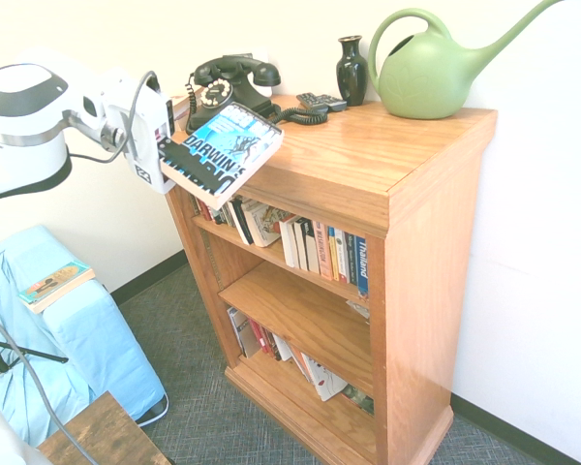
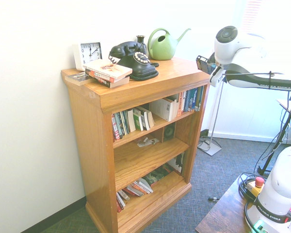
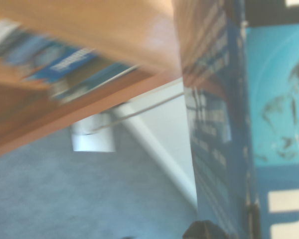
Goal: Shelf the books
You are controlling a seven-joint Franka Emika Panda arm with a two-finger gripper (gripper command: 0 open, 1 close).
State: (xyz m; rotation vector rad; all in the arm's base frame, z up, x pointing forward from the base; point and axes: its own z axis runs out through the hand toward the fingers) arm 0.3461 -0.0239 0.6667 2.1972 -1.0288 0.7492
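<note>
My gripper (image 1: 168,158) is shut on one of the books, a thick paperback (image 1: 223,147) with a light-blue-and-black cover and large white lettering. It hangs tilted in the air in front of the wooden bookcase, towards its right end. From the other side the held book (image 2: 202,63) shows as a dark edge beside the bookcase's right end, with the gripper (image 2: 208,68) behind it. In the wrist view the book (image 3: 224,124) fills the right side. Other books (image 1: 320,250) stand on the upper shelf.
On the bookcase top stand a black telephone (image 1: 234,85), a dark vase (image 1: 351,68), a green watering can (image 1: 431,73), a remote (image 1: 320,100), a white clock (image 2: 89,52) and a small book stack (image 2: 108,73). Another book (image 1: 56,284) lies on blue-covered furniture at the left.
</note>
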